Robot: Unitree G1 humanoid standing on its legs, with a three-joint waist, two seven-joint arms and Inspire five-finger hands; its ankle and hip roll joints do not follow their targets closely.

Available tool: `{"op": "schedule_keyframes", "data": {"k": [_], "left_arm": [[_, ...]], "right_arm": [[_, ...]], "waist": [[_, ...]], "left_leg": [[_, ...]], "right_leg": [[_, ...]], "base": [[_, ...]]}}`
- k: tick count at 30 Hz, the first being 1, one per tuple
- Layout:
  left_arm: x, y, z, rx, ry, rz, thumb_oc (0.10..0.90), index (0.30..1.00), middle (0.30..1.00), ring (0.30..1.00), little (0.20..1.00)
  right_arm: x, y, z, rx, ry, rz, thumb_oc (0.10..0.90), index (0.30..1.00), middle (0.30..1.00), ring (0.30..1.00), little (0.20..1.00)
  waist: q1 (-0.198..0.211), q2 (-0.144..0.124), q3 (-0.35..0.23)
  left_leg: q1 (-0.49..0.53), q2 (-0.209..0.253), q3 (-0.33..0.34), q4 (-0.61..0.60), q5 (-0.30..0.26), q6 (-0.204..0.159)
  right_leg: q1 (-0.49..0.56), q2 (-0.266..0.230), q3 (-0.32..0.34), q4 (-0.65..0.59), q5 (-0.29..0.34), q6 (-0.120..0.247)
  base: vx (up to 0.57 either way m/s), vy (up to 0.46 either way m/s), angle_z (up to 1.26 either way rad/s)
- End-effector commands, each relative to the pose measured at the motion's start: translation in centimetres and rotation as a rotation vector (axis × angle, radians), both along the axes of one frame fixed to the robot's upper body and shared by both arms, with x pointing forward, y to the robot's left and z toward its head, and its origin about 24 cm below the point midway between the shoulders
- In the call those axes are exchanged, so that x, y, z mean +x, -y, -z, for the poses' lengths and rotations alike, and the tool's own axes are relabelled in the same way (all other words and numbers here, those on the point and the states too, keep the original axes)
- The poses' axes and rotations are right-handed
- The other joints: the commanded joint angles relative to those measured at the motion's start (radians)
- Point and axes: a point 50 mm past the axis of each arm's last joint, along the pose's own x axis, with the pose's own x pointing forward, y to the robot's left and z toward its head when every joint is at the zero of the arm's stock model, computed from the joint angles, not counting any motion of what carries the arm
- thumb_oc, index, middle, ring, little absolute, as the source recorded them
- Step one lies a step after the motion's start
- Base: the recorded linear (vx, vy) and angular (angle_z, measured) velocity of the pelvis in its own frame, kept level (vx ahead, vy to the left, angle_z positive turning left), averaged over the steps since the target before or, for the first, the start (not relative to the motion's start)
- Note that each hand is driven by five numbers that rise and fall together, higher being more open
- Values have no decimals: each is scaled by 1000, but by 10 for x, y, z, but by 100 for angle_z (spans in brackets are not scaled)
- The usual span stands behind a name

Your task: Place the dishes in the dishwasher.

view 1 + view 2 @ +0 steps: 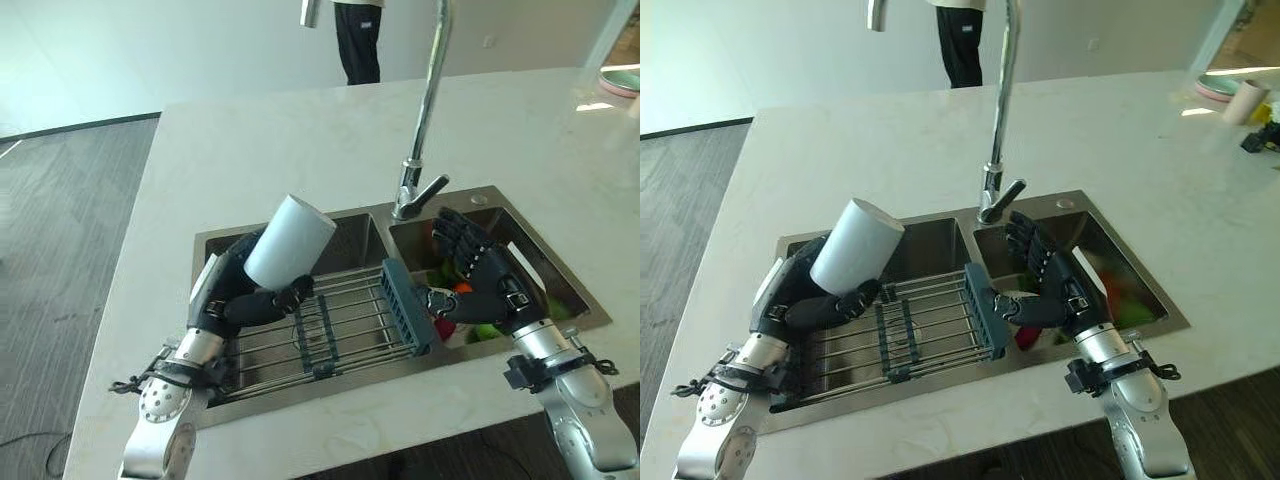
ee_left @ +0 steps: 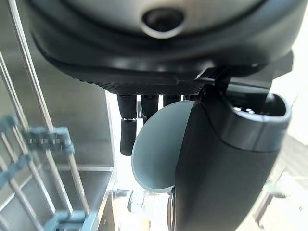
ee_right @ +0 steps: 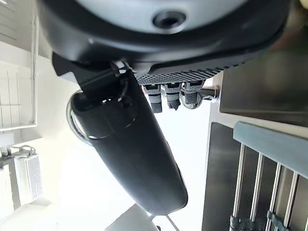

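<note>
My left hand (image 1: 232, 290) is shut on a pale blue-white cup (image 1: 289, 241), held tilted above the left sink basin with its base pointing up and away. In the left wrist view the cup (image 2: 156, 149) sits between the thumb and the fingers (image 2: 127, 127). A wire rack (image 1: 320, 325) with blue-grey end pieces lies across the left basin under the cup. My right hand (image 1: 480, 275) hovers open over the right basin, thumb beside the rack's blue end (image 1: 405, 305), holding nothing.
The steel double sink (image 1: 500, 200) is set in a pale stone counter (image 1: 260, 140). A tall tap (image 1: 425, 110) rises behind the divider. Red, orange and green items (image 1: 470, 325) lie in the right basin. A person (image 1: 358, 40) stands beyond the counter; dishes (image 1: 1230, 90) sit far right.
</note>
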Motion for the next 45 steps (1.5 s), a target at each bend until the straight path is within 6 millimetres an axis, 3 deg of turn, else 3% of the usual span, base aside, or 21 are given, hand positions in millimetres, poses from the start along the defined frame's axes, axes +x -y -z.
{"op": "schedule_keyframes", "data": {"k": [1,5,9,11,12,14,16,17,18,19,20,24,27,29,31,32,34,36,41,45], "left_arm": [[-8,-7,-65,-34,393,-47,400,300,300,300,300],[-15,-11,-66,-29,404,-99,400,300,300,300,300],[-21,-15,-65,-41,405,-109,400,300,300,300,300],[-17,-12,-68,-71,430,-73,400,300,300,300,300],[-14,-10,-69,-85,444,-52,400,300,300,300,300],[-10,-4,-72,-104,464,2,400,300,300,300,300],[-7,0,-72,-117,475,48,400,300,300,300,300],[-3,3,-70,-129,470,75,400,300,300,300,300],[-2,4,-70,-130,466,87,400,300,300,300,300],[0,6,-67,-134,454,102,400,300,300,300,300],[1,6,-67,-113,447,121,400,300,300,300,300],[0,4,-69,-94,445,120,400,300,300,300,300],[-2,0,-74,-96,444,118,400,300,300,300,300],[-2,1,-76,-90,446,108,400,300,300,300,300],[0,4,-77,-89,435,101,400,300,300,300,300],[1,6,-75,-72,421,105,400,300,300,300,300],[3,10,-70,-39,406,91,400,300,300,300,300],[0,9,-70,-34,406,66,400,300,300,300,300],[-5,2,-74,-65,419,46,400,300,300,300,300],[-13,-5,-70,-124,413,-15,400,300,300,300,300]], "right_arm": [[-11,-11,-64,33,384,-56,800,900,900,900,900],[-14,-14,-66,31,379,-81,800,900,900,900,900],[-19,-12,-65,22,379,-67,800,900,900,900,900],[-16,-6,-71,12,409,-29,800,900,900,900,900],[-16,-1,-74,9,428,-15,800,900,900,900,900],[-16,8,-76,4,451,30,800,900,900,900,900],[-15,16,-75,6,460,68,800,900,900,900,900],[-16,20,-75,11,462,85,800,900,900,900,900],[-15,21,-76,12,464,93,800,900,900,900,900],[-15,23,-77,20,465,103,800,900,900,900,900],[-13,22,-75,48,468,119,800,900,900,900,900],[-12,15,-69,56,466,115,800,900,900,900,900],[-15,5,-63,68,459,104,800,900,900,900,900],[-15,1,-59,82,449,105,800,900,900,900,900],[-15,-3,-53,110,417,106,800,900,900,900,900],[-17,-1,-52,104,411,107,800,900,900,900,900],[-18,1,-53,122,398,94,800,900,900,900,900],[-19,2,-53,129,388,77,800,900,900,900,900],[-17,-8,-56,141,418,43,800,900,900,900,900],[-14,-13,-58,145,405,-4,800,900,900,900,900]], "waist": [[12,-11,-48],[37,-7,-44],[49,7,-30],[30,-3,-12],[18,-18,-7],[-3,-33,2],[-33,-40,15],[-53,-34,16],[-56,-31,16],[-67,-25,14],[-60,-15,11],[-29,-10,14],[10,-17,21],[27,-18,24],[26,-21,23],[6,-31,21],[-8,-44,16],[1,-52,18],[52,-55,38],[74,-51,29]], "left_leg": [[61,27,13,96,-220,-15],[37,31,-12,96,-180,-33],[-28,67,-18,96,-129,-69],[10,71,69,96,-121,-55],[53,53,113,96,-121,-40],[139,46,165,96,-103,-44],[207,89,262,96,-91,-46],[237,136,323,96,-97,-59],[235,147,335,96,-124,-60],[227,155,345,96,-198,-49],[216,136,328,96,-248,-47],[185,86,273,96,-278,-42],[146,3,197,96,-312,-11],[130,-34,160,96,-318,10],[106,-82,74,96,-319,44],[74,-108,10,96,-296,64],[57,-122,-69,96,-293,74],[42,-119,-88,96,-276,75],[54,-72,-83,96,-262,57],[60,-24,-71,96,-234,21]], "right_leg": [[-9,-6,-32,41,-134,29],[-13,7,-32,41,-137,13],[-6,24,-43,41,-155,4],[-10,1,-76,41,-142,3],[-18,-22,-85,41,-125,4],[-9,-48,-108,41,-117,11],[0,-74,-154,41,-96,9],[3,-95,-197,41,-79,20],[1,-107,-212,41,-68,29],[-11,-139,-234,41,-34,62],[-34,-194,-252,41,28,124],[-49,-255,-264,41,97,161],[-67,-333,-283,41,187,183],[-73,-344,-279,41,192,182],[-87,-299,-193,41,173,174],[-111,-243,-104,41,158,142],[-103,-144,18,41,81,126],[-95,-106,40,41,40,117],[-28,-98,-41,41,-10,116],[13,-64,-69,41,-73,83]], "base": [[16,-187,27],[9,-139,22],[-87,-84,27],[-285,15,76],[-218,84,142],[-207,107,132],[-321,234,124],[-330,326,217],[-377,488,206],[-374,627,244],[-329,625,136],[-154,419,78],[-138,476,62],[-121,448,64],[-34,393,120],[35,240,295],[93,71,332],[107,-128,286],[86,-317,95],[96,-282,43]]}}
